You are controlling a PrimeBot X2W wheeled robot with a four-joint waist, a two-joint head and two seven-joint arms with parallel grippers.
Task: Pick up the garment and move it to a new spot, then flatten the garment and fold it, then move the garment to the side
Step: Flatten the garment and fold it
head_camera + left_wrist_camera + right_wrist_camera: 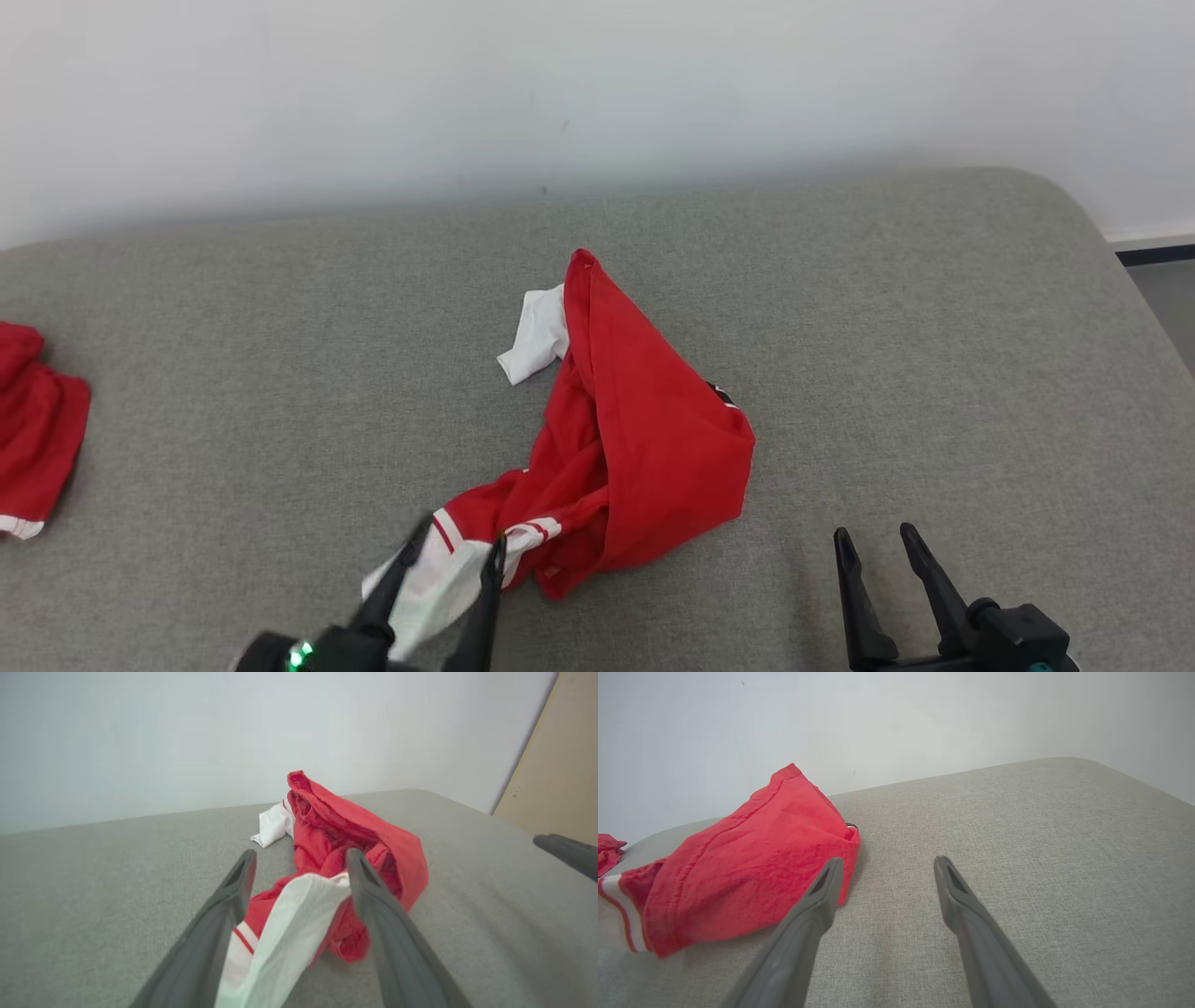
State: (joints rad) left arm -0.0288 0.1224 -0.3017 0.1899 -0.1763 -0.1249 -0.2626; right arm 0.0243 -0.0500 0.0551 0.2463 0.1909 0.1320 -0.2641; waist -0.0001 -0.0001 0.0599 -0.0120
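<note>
The garment is a red shirt with white, red-striped sleeves, lying crumpled in the middle of the grey cushioned surface. My left gripper stands open at the lower left, and the near white sleeve lies loosely between its fingers. The left wrist view shows that sleeve draped between the spread fingers of the left gripper, with the red heap beyond. My right gripper is open and empty, to the right of the garment. In the right wrist view the right gripper hangs over bare cushion beside the garment.
A second red garment lies at the surface's far left edge. A white wall runs along the back. The surface rounds off at the right, with floor beyond. A right-gripper finger shows in the left wrist view.
</note>
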